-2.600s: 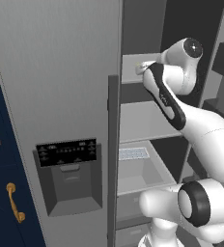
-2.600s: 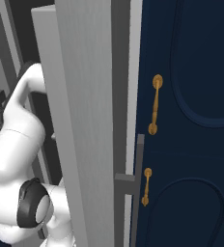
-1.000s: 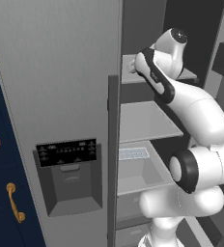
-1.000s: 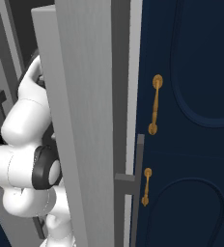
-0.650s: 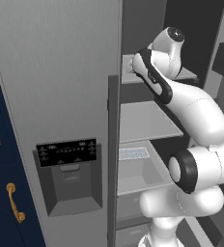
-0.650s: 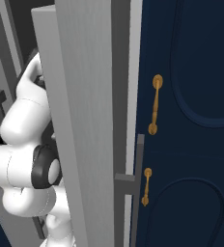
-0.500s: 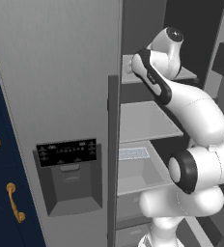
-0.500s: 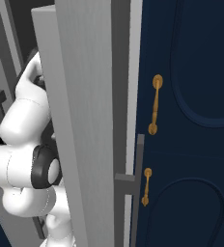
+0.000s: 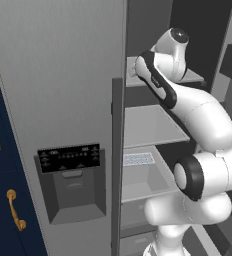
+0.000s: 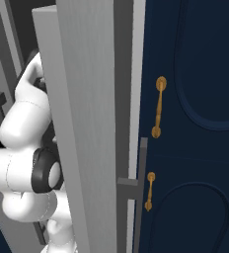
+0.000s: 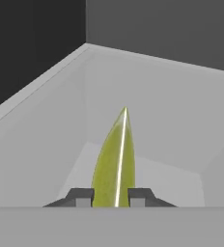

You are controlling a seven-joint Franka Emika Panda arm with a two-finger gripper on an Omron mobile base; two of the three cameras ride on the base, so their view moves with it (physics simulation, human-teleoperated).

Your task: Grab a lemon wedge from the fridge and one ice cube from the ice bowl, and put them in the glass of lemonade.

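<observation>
Reaching into the open fridge (image 9: 63, 90) at its upper shelf (image 9: 188, 77); gripper (image 11: 111, 197) clamped on 1 lemon wedge (image 11: 115, 161) inside a grey bin (image 11: 51, 120); 2 dark fingertips (image 11: 82, 197) flanking it.

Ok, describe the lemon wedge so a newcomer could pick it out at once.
Look inside the open fridge, at the pale bin in the hand view. Between the gripper fingertips stands the lemon wedge: a yellow-green pointed sliver, the one coloured thing among grey walls.
</observation>
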